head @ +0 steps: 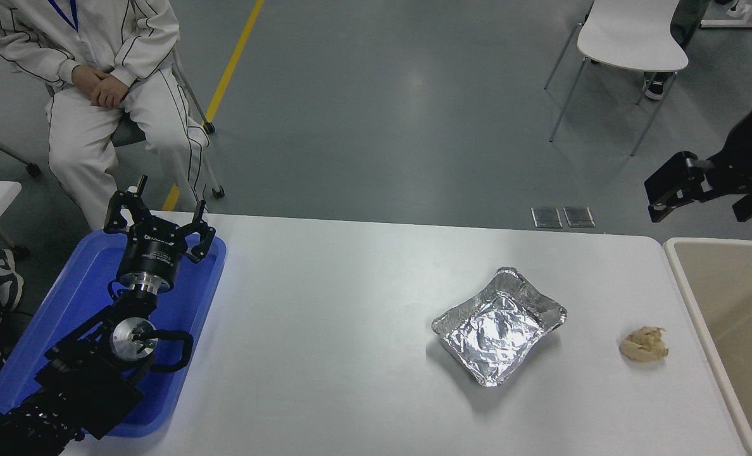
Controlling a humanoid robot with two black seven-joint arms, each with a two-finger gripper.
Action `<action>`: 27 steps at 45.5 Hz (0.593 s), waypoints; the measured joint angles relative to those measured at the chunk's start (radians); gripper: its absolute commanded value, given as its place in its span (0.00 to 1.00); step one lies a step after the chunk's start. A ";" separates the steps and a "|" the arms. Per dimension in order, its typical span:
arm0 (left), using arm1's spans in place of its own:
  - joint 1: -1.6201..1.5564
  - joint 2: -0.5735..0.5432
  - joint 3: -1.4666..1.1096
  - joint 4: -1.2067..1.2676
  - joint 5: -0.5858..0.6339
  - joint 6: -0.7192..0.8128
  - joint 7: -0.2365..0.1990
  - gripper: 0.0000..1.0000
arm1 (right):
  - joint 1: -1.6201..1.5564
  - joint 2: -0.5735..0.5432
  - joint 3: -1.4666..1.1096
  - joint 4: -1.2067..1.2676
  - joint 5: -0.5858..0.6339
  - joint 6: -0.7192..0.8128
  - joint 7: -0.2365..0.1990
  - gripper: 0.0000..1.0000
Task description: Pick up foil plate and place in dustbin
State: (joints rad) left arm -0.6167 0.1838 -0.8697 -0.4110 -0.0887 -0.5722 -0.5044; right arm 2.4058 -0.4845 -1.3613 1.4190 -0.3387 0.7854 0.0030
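Parked at the tabletop's near-left corner, the robot's left arm lies over a flat blue tray [72, 297] that sits along the table's left edge. Its claw, the left gripper [161, 212], points toward the far edge with its black fingers [118, 210] spread wide and nothing between them.

On the white table [325, 316], right of centre, the foil plate [499, 326] sits flat, turned so that one corner points to the near edge. Its rolled rim is dented at the far-right corner and its wrinkled base is bare and catches the light. Nothing touches it.

Right of the plate, apart from it and nearer the right edge, lies a small beige wad of paper [644, 344]. Just past the table's right edge stands the dustbin [689, 285], with its thick cream rim close against the tabletop and a smooth tan inside; only part of it shows, cut off by the picture's right and bottom edges.

From the right edge of the view the right arm reaches in above the floor, beyond the table's far-right corner and higher than the bin's far rim. The right gripper [705, 196] hangs well away from the foil plate and holds nothing; its claw is open.

Beyond the far-left corner a person in a white tracksuit [116, 95] sits on a chair, hands clasped in the lap. A white chair [629, 31] stands on the grey floor toward the far right.
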 measured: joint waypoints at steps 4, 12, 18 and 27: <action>0.000 0.000 0.000 0.000 0.000 0.000 0.000 1.00 | -0.001 0.000 0.000 0.000 0.000 0.000 0.000 1.00; 0.000 0.000 0.000 0.000 0.000 0.000 0.000 1.00 | -0.001 0.000 0.001 0.000 0.000 0.000 0.000 1.00; 0.000 0.000 0.000 0.000 0.000 0.000 0.000 1.00 | 0.000 0.000 0.003 0.000 0.000 0.000 0.000 1.00; 0.000 0.000 0.000 0.000 0.000 0.000 0.000 1.00 | 0.003 0.000 0.007 0.000 0.000 0.000 0.000 1.00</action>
State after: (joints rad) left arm -0.6167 0.1840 -0.8698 -0.4111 -0.0891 -0.5722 -0.5045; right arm 2.4085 -0.4844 -1.3540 1.4190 -0.3389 0.7854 0.0030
